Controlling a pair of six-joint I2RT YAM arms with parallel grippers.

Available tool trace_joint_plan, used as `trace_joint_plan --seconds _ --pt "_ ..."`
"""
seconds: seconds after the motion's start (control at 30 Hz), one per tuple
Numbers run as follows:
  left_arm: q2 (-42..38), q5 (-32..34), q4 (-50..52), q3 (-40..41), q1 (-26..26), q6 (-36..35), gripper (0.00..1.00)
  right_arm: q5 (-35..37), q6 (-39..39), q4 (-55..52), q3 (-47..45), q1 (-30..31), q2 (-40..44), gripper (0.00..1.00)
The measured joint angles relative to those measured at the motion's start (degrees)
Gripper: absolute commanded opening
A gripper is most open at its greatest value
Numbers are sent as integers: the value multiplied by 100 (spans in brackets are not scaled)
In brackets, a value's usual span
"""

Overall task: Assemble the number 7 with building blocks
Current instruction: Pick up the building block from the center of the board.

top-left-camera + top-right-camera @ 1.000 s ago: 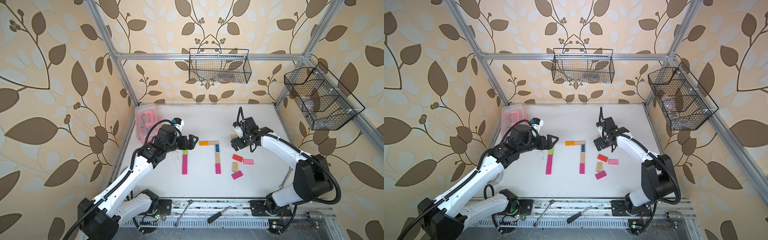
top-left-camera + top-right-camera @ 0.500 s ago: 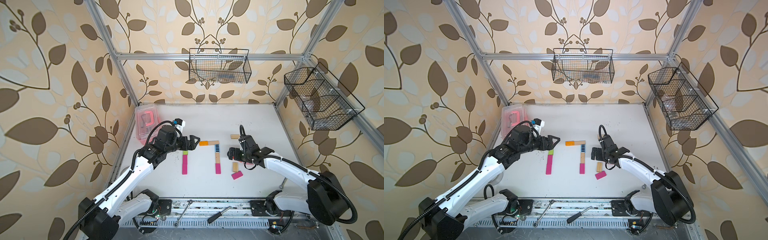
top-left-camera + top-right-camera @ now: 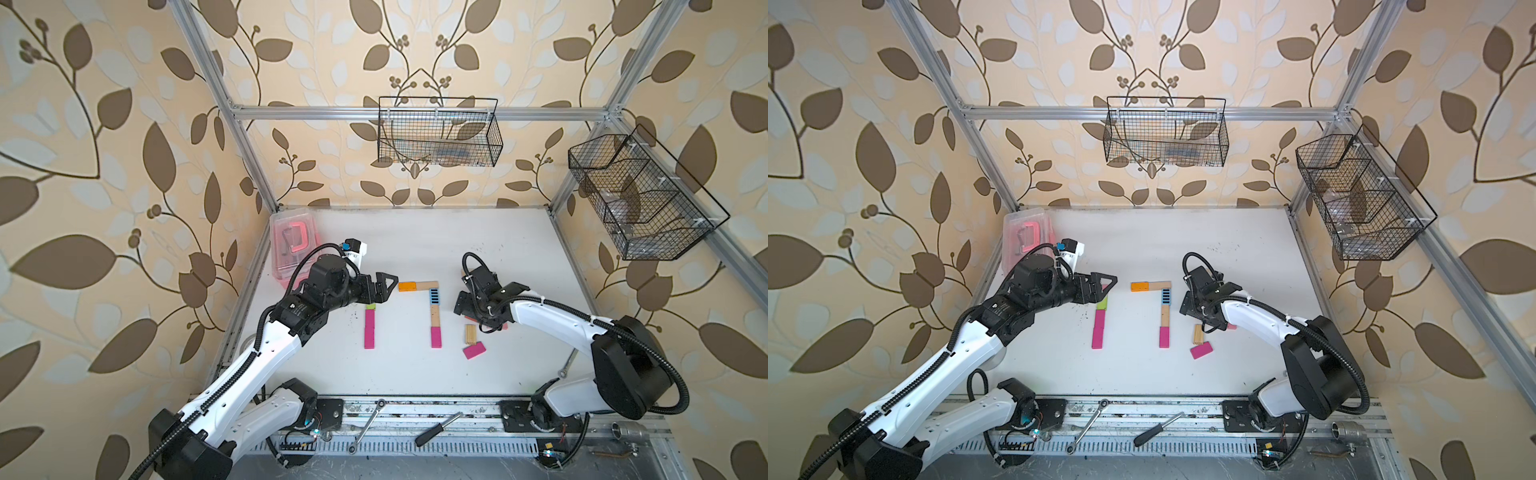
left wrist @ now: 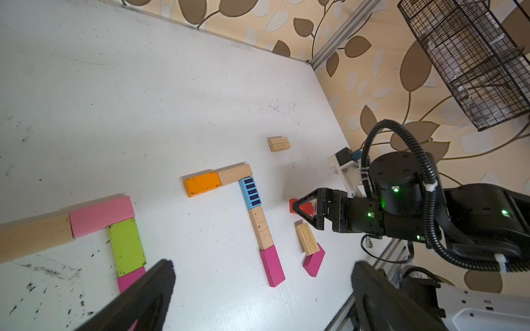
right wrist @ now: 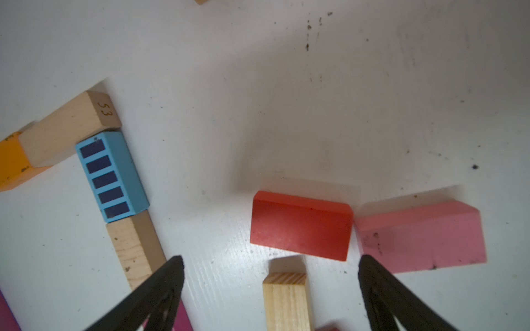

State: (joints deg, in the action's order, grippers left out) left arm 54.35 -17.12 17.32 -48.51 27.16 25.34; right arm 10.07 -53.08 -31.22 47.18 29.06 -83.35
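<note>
A 7 lies mid-table in both top views: orange block (image 3: 407, 286), wood block (image 3: 428, 285), blue striped block (image 3: 434, 296), wood block (image 3: 434, 316), magenta block (image 3: 436, 336). My right gripper (image 5: 269, 260) is open just above the loose blocks. The end of a wood block (image 5: 285, 282) lies between its fingers, a red block (image 5: 301, 226) sits just past the tips, and a pink block (image 5: 421, 238) is beside that. My left gripper (image 3: 386, 286) hovers open and empty over the lime green block (image 4: 126, 246) of a second figure.
A loose magenta block (image 3: 474, 350) lies by the wood block (image 3: 471, 333). Another wood block (image 4: 278, 144) sits farther back. A pink translucent box (image 3: 291, 241) stands at the back left. A wrench (image 3: 365, 424) and screwdriver (image 3: 438, 428) rest on the front rail.
My right gripper has come forward from the back wood block to the loose red and pink blocks, covering them in the top views. The left arm has hardly moved.
</note>
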Motion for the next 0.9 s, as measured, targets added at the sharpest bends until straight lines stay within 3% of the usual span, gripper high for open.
trace_joint_plan --seconds 0.13,0.37,0.9 --pt "-68 4 -2 13 0 15 99 -20 59 37 0 -243 -98 82" --pt "-109 61 -2 13 0 15 99 -96 173 79 0 -289 -236 82" --pt "-173 109 0 13 0 13 99 57 636 -31 468 -11 -1056 60"
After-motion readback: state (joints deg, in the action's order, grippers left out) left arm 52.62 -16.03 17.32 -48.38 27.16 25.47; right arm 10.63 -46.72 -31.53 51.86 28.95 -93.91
